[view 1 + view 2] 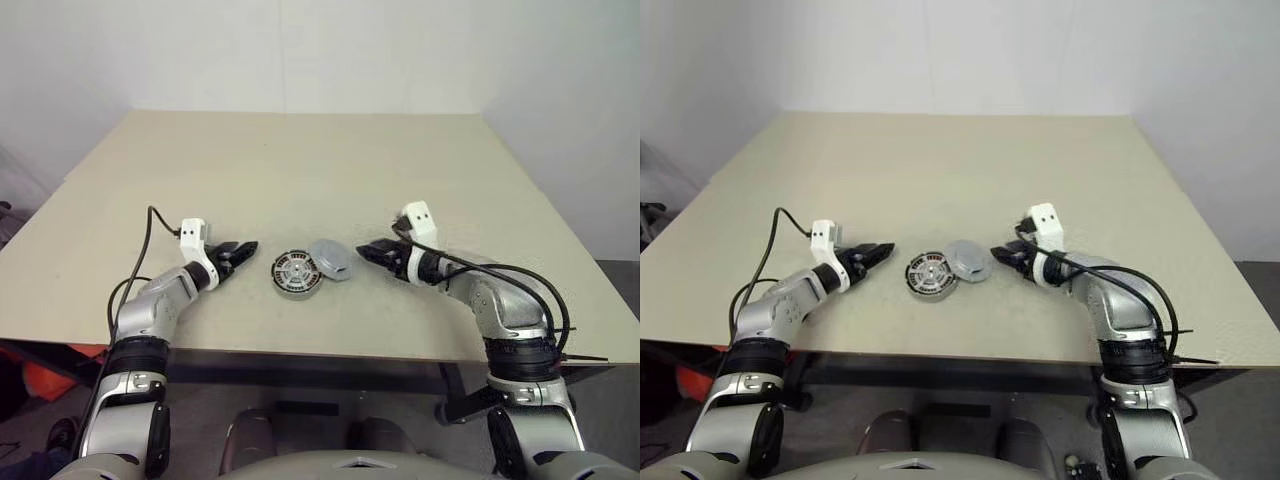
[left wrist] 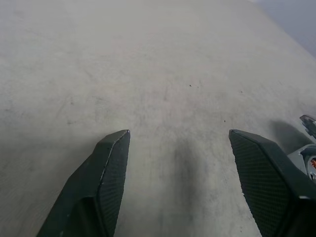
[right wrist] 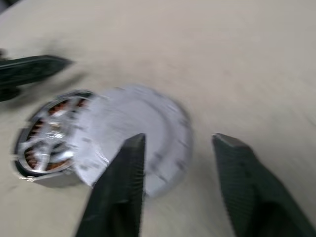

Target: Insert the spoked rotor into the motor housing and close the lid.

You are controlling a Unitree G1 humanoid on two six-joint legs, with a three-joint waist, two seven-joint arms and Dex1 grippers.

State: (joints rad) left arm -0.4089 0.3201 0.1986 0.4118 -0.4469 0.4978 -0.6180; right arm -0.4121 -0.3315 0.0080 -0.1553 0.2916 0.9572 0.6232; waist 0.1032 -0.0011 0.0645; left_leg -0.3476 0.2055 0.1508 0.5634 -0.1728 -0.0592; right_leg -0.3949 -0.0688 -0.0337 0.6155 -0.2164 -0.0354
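Lid [image 1: 332, 259] lies directly ahead of the right claw [image 1: 365, 249], which stands part-open and empty, nearer than the left claw [image 1: 243, 251], wide open and empty. Flat grey disc, leaning on the motor housing [image 1: 296, 274] rim. Spoked rotor [image 3: 47, 130] sits inside, on the surface [image 1: 300, 170].

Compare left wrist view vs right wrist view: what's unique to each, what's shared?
Left wrist: its own left gripper, open over bare table, nothing between the fingers; a sliver of the motor housing at the frame edge.

Right wrist: right gripper, open, nothing gripped, pointed at the lid, which leans on the housing rim; spoked rotor seated inside; the other gripper's fingertips beyond.

Both: beige tabletop, open fingers, part of the housing.
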